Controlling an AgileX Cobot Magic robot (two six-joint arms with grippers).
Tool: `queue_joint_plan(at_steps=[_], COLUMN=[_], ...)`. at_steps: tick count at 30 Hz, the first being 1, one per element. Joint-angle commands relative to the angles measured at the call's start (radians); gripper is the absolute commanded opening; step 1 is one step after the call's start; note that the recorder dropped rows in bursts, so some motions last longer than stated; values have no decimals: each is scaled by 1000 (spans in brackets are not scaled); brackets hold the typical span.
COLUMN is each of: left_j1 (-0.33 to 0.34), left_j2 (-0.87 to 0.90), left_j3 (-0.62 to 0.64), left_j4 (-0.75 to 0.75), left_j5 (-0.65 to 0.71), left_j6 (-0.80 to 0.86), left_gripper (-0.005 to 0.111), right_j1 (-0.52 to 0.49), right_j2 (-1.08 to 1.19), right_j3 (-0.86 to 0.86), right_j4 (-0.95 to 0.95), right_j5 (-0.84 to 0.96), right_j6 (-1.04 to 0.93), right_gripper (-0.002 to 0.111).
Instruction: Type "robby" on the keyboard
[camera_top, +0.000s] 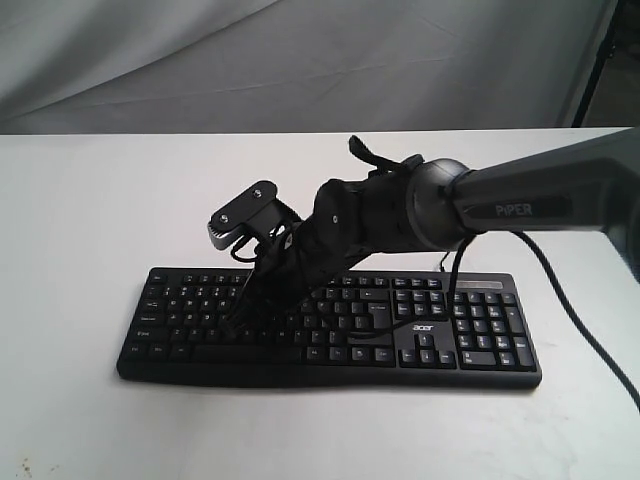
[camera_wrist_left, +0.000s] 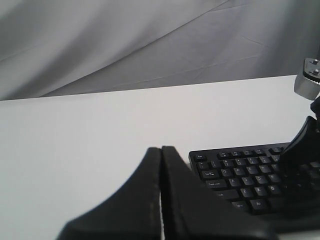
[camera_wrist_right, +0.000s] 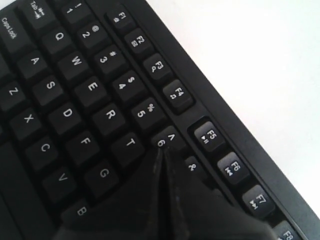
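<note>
Black keyboard (camera_top: 480, 325): lies flat on the white table (camera_top: 90, 200), its long edge running across the exterior view and the number pad at the right end.
Right fingers (camera_wrist_right: 145, 195): pressed together into one blunt tip, holding nothing. The right arm (camera_top: 540, 195) reaches across from the right and slopes down onto the left half of the letter keys.
Tip position: in the right wrist view it sits where T (camera_wrist_right: 130, 142) and 6 (camera_wrist_right: 162, 140) meet. Y is hidden under the fingers, and R (camera_wrist_right: 110, 114) is one key off. I cannot tell whether any key is pushed down.
Left fingers (camera_wrist_left: 140, 195): closed and empty, over bare table off the keyboard's Esc end and apart from it.
Step in hand: a top-row letter, judged to be either "r" or "y". The pictures do not settle which.
Next move: calls for setting the tip squarely over one keycap and pressing straight down, so neighbouring keys are not caught.
</note>
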Motion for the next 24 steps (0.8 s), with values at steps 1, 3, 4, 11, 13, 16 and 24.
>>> queue_joint_plan(at_steps=[1,3,4,11,13,16,24], left_j1=[-6,-6,-6,-6,-6,-6,-6], left_j2=[-3,-3,-3,-3,-3,-3,-3], left_j3=[4,4,4,4,4,4,4], left_j4=[5,5,5,5,5,5,5], left_j5=[-7,-7,-7,-7,-7,-7,-7], left_j6=[-3,-3,-3,-3,-3,-3,-3], left_gripper=[0,0,0,0,0,0,0], right_j1=[-1,-1,-1,-15,-20,-19,-19], right_j2=[2,-12,-19,-108,-145,-246,-689], right_j3=[-6,-6,-6,-6,2,79,557], right_j4=[2,-2,-5,-44,-59,-82,-42], right_j5=[-1,-1,-1,32,55,8,-143], right_j6=[0,0,0,0,0,2,13], right_gripper=[0,0,0,0,0,0,0])
